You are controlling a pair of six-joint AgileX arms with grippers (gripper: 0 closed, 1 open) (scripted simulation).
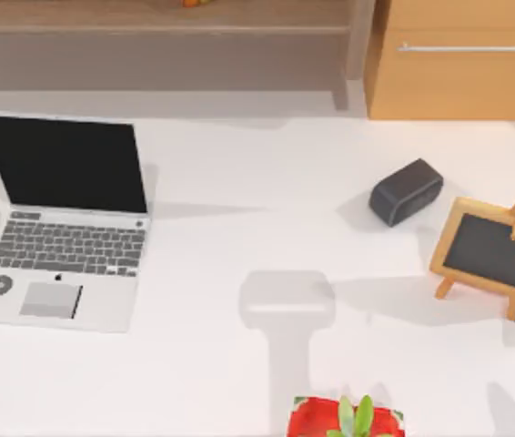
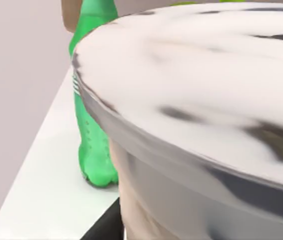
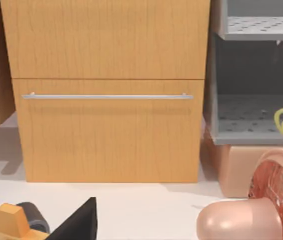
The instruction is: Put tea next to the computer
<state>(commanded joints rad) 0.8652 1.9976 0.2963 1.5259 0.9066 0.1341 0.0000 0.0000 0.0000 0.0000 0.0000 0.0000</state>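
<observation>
- From above, a white table runs the whole width of the scene, with soft grey shadows falling across it.
- The computer sits open at the table's left side, its black screen upright and its keyboard and trackpad toward the near edge.
- A dark grey rounded box lies right of centre; just beside it, further right, stands a wood-framed blackboard easel.
- A red pot with a green plant rests at the near edge, middle of the table.
- Behind the table stand a wooden drawer cabinet with a metal handle and a long low shelf.
- The left wrist camera looks very closely at the tea: white lid with dark marks, tan body below. A green bottle stands behind it on a white surface.
- Whether either gripper is clenched or released, I cannot tell.
- The right wrist camera faces the cabinet, with a pink fan beside grey shelving.
</observation>
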